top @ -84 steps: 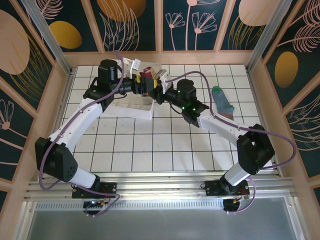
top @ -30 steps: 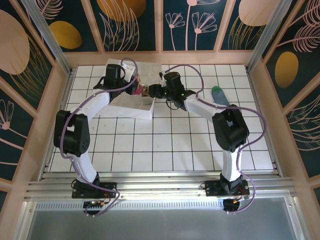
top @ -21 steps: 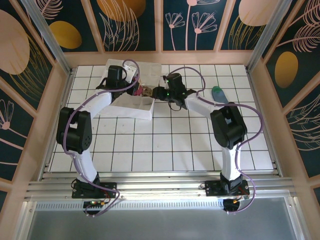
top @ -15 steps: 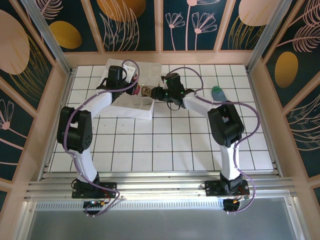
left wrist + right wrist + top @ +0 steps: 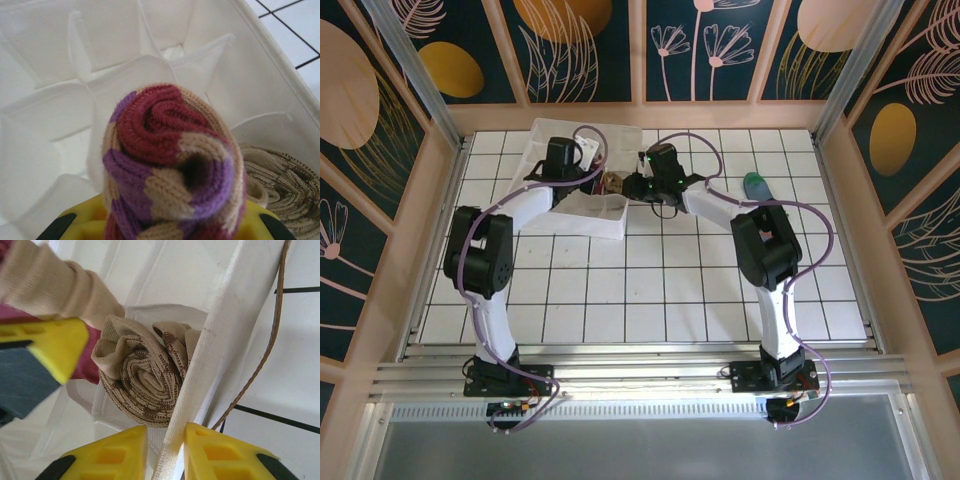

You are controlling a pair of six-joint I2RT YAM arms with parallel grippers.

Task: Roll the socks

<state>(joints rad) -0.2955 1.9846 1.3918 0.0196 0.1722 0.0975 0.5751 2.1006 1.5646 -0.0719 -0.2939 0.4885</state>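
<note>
The tan-and-brown argyle sock (image 5: 140, 375) sat rolled in the white fabric bin (image 5: 260, 65), the right gripper (image 5: 165, 450) pinching its wall. The left gripper (image 5: 172, 222) clasped the rolled beige-red-purple sock (image 5: 170, 155) above it; the blue-grey sock (image 5: 761, 192) lay unrolled on the counter (image 5: 650, 290).

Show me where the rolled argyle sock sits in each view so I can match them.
Top external: the rolled argyle sock is a small tan patch at the right edge of the white divided organizer.
Left wrist: lower right, in a compartment beside the striped sock.
Right wrist: centre, against the organizer's wall.
Shared landmark: that white fabric wall.
</note>
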